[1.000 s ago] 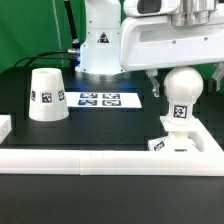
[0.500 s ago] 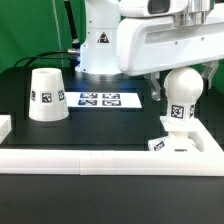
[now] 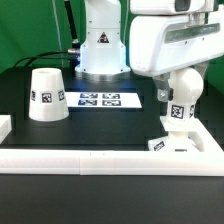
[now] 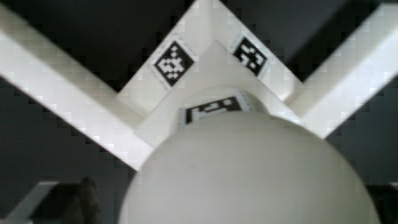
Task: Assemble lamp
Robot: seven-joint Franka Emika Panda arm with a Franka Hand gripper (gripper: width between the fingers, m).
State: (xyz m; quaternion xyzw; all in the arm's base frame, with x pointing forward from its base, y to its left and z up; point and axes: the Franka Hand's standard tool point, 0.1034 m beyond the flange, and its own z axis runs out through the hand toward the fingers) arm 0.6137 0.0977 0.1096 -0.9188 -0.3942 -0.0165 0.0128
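Exterior view, read from its left to its right. The shade stands upright on the black tabletop, wide end down, well apart from the other parts and untouched. Its position matches that of a second ago.

The marker board lies flat in the middle, unchanged.

Change noted: the arm has turned its wrist in place over the last second. Its wrist housing still sits directly above the bulb. The one visible dark finger of the pincer has turned with the wrist to stand beside the bulb's left flank. The other finger is hidden behind the bulb and housing. The pincer is still open, not clamped on the bulb but merely straddling it.

The bulb stands upright on its neck on the base, which rests in the corner of the white rail at the exterior view's right. The bulb has turned a little; the base has not moved.

The wrist view confirms the alignment: the bulb fills the frame close under the camera, with the tagged corner of the base beyond it.

Assessment: the work in hand appears to be seating or screwing the bulb into the base. The shade remains to be fitted, so the task is perhaps midway.
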